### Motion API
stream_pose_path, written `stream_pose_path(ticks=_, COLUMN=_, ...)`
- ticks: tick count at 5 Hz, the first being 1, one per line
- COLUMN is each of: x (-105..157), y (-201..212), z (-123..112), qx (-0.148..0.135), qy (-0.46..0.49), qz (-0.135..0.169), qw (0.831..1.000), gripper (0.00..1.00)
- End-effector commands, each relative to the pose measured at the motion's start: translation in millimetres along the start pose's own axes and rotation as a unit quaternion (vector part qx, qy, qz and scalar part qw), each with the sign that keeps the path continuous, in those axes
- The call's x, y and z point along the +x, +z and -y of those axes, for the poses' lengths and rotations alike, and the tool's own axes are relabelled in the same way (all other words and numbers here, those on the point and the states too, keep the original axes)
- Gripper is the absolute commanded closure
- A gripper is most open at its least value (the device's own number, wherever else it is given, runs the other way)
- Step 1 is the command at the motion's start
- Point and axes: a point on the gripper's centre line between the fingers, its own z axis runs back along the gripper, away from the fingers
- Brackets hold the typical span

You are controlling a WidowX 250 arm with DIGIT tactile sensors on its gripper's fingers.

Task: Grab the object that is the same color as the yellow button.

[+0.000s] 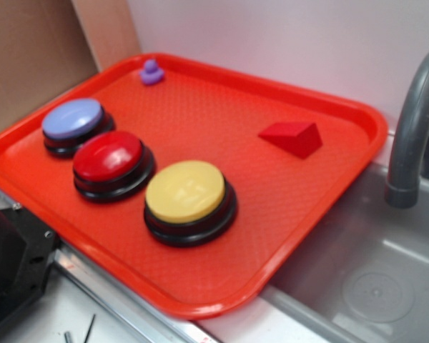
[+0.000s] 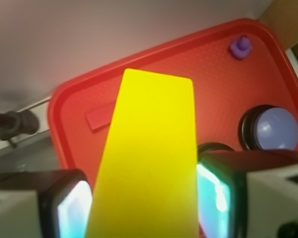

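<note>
Up close in the wrist view, the end effector (image 2: 144, 208) pinches the yellow cube (image 2: 146, 163) between its two fingers (image 2: 64, 208), above the red tray (image 2: 208, 74). On the tray sit the yellow button (image 1: 185, 191), red button (image 1: 107, 156), lavender-blue button (image 1: 73, 118), red wedge (image 1: 292, 137) and purple duck (image 1: 151, 72).

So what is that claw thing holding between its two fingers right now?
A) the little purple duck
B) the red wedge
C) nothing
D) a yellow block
D: the wrist view shows the yellow block filling the gap between the gripper fingers, while the purple duck and red wedge sit on the tray.
</note>
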Motion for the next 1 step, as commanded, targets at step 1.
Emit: stream_pose_path(ticks=1, x=25.1, y=14.3, z=-23.5, qx=0.001, qy=0.073, qz=0.001, qw=0.997, gripper=1.0)
